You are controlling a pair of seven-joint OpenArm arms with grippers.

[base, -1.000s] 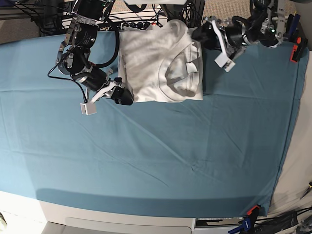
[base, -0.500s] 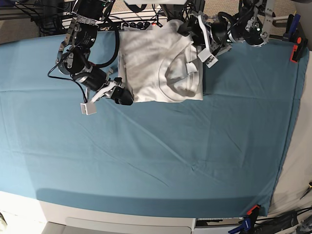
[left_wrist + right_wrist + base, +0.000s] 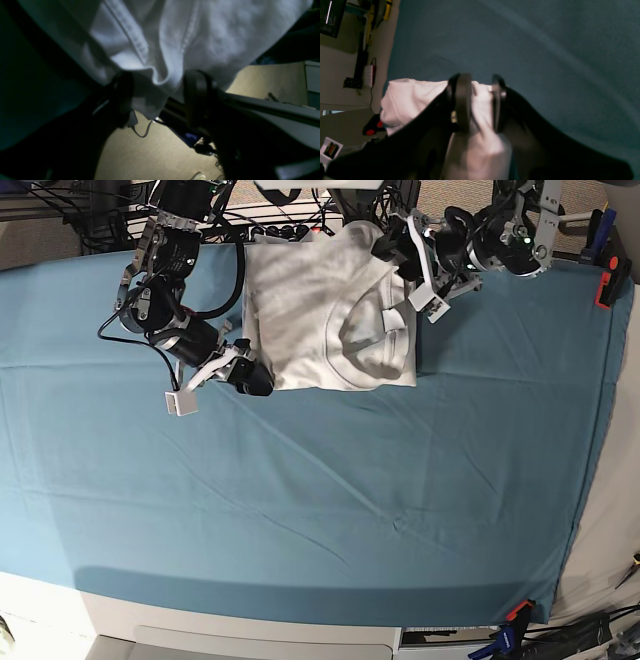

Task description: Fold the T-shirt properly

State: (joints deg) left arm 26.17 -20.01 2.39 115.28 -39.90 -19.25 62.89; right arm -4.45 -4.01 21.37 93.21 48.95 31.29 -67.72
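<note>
Moved: compared with a second ago, the left gripper (image 3: 403,252) has slid from the right of the shirt onto its upper right edge; the right gripper (image 3: 243,372) sits where it was.
T-shirt (image 3: 330,310): white, folded into a chunky block, lying at the top middle of the base view, with its round collar facing up.
Cloth: the big teal cloth (image 3: 320,500) lies flat under the shirt and fills most of the base view.
Left gripper jaws: in the left wrist view the two dark fingers (image 3: 197,97) stand wide apart, and a white fold of the T-shirt (image 3: 160,50) with a stitched hem hangs between them. The cloth touches the fingers but does not look squeezed.
Right gripper jaws: in the right wrist view the right gripper (image 3: 481,102) has its fingers (image 3: 463,102) partly spread, with the white shirt edge (image 3: 405,100) between them. I cannot tell if they are pinching it.
Right gripper place: at the lower left corner of the shirt in the base view.
Floor: a tan floor (image 3: 160,155) shows under the left gripper, at the bottom of the left wrist view.
Clip: a red clip (image 3: 605,288) sits at the cloth's far right edge.
</note>
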